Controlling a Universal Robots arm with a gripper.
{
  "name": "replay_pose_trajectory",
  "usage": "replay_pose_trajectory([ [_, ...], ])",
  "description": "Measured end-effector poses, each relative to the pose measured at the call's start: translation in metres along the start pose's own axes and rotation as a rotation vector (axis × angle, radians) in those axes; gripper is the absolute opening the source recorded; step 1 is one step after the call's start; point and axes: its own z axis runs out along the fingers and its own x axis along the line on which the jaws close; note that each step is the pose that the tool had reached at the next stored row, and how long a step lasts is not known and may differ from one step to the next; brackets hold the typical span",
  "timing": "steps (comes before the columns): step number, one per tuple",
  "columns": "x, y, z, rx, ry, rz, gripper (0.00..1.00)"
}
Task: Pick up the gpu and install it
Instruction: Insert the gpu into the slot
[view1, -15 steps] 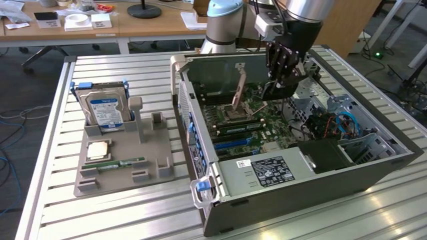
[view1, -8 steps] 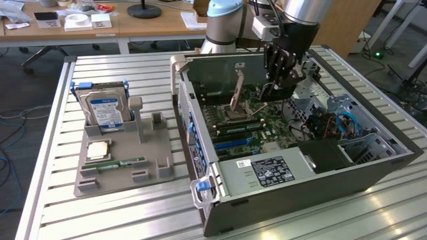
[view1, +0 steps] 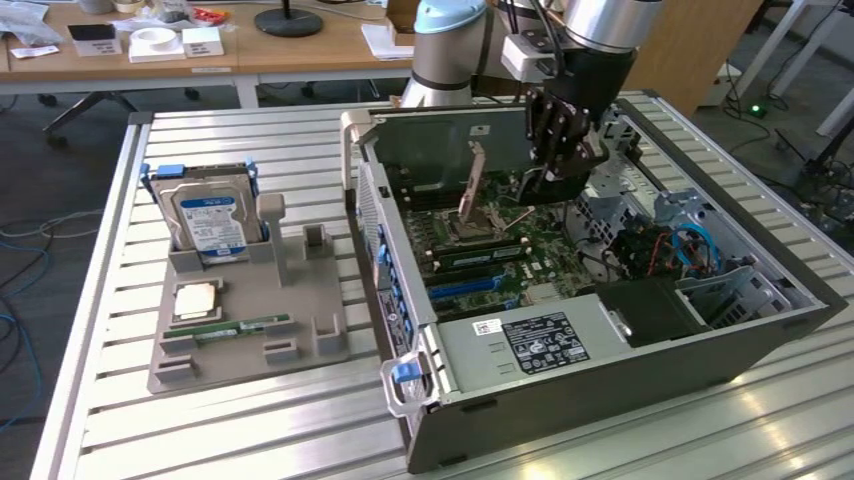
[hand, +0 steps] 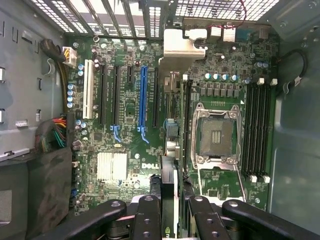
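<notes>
Inside open computer case (view1: 627, 385), hand (view1: 557, 178) gripping gpu (hand: 168, 176) (edge-on), over motherboard (hand: 125, 107)

The gpu (hand: 168, 185) looks matt; the table (view1: 200, 440), ribbed metal.

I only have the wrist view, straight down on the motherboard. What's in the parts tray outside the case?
Observer: A hard drive with a blue-white label stands upright at the grey tray's far end.
Operator: Anything else on it?
Observer: A green memory stick lies flat nearer the camera.
Operator: Where's the claw in the case?
Observer: The claw, gripping the gpu, hangs over the far half of the open computer case.
</notes>
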Motion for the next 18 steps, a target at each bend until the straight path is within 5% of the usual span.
replay_pose_trajectory([
  [16,0.0039,0.0004,0.0013,0.0,0.0008,0.0,0.26],
  [18,0.0039,0.0016,0.0024,0.0044,0.0006,0.0,0.26],
])
